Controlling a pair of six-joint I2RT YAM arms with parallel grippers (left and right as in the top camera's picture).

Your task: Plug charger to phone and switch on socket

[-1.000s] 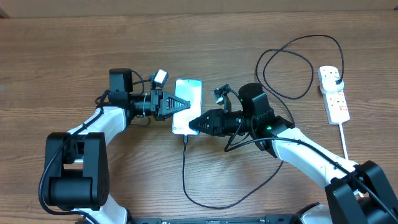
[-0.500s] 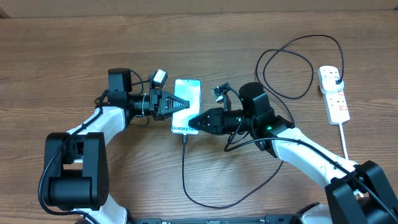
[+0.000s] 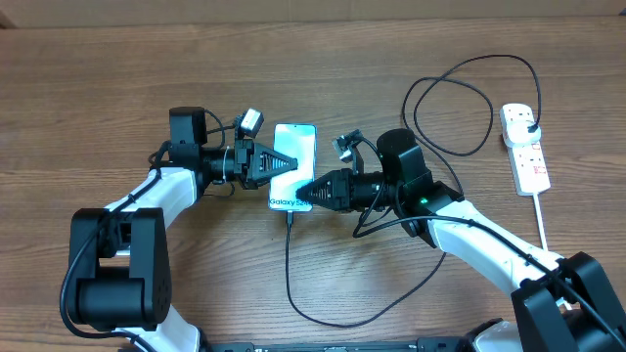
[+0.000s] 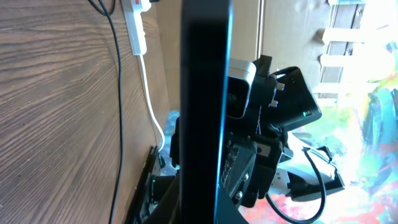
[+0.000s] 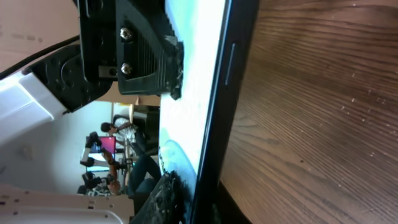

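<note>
The phone [image 3: 294, 166] is held up over mid-table with its screen lit. My left gripper [image 3: 289, 164] is shut on its left edge. My right gripper [image 3: 302, 195] is shut on its lower right corner. In the left wrist view the phone [image 4: 205, 93] stands edge-on as a dark bar. The right wrist view shows the phone [image 5: 208, 93] with one of my fingers [image 5: 163, 198] pressed on the screen and the other under it. The charger [image 3: 290, 284], a thin black cable, meets the phone's lower edge, loops round and ends at a black plug in the socket [image 3: 528, 156] at the far right.
The socket's thick white cord [image 3: 543, 225] runs toward the front edge on the right. The cable makes a wide loop [image 3: 460, 98] behind my right arm [image 3: 469, 230]. My left arm [image 3: 147, 196] lies along the table's left side.
My right gripper's jaws have closed in on the phone's lower right corner and text has appeared on the screen. The left gripper and the phone have stayed put.
</note>
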